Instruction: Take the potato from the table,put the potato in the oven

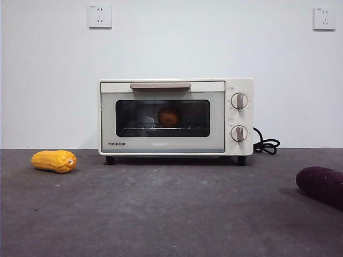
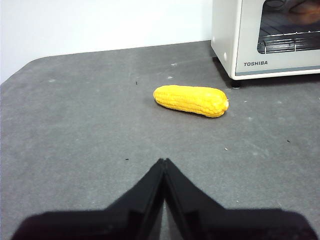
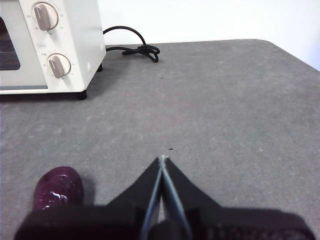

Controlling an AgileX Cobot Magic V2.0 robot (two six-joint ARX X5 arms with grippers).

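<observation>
While the oven (image 1: 176, 116) stands toward the table's (image 1: 161, 214) back edge with its glass door shut, the potato (image 1: 169, 116) sits inside it on the wire rack, seen through the glass as a round orange-brown shape. A black cord (image 1: 266, 144) coils on the table at the oven's knob side, by the wall. A bumpy yellow-orange vegetable (image 1: 54, 160) lies on its side in front of and beyond the oven's plain side, apart from it, and a dark purple vegetable (image 1: 321, 185) lies nearer the table's front edge on the knob side. Nothing stands on the bare stretch before the door.

No arm appears in the front view. The left gripper (image 2: 164, 162) shows only in the left wrist view, its jaws pressed together with nothing between them, above bare table short of the yellow vegetable; that view also catches the oven's corner, the rack, and a blurred part of the potato behind the glass. The right gripper (image 3: 162, 160) is likewise closed and empty in the right wrist view, just beside the purple vegetable's end, with the two knobs (image 3: 52, 40) and the cord beyond. From there the potato cannot be seen.
</observation>
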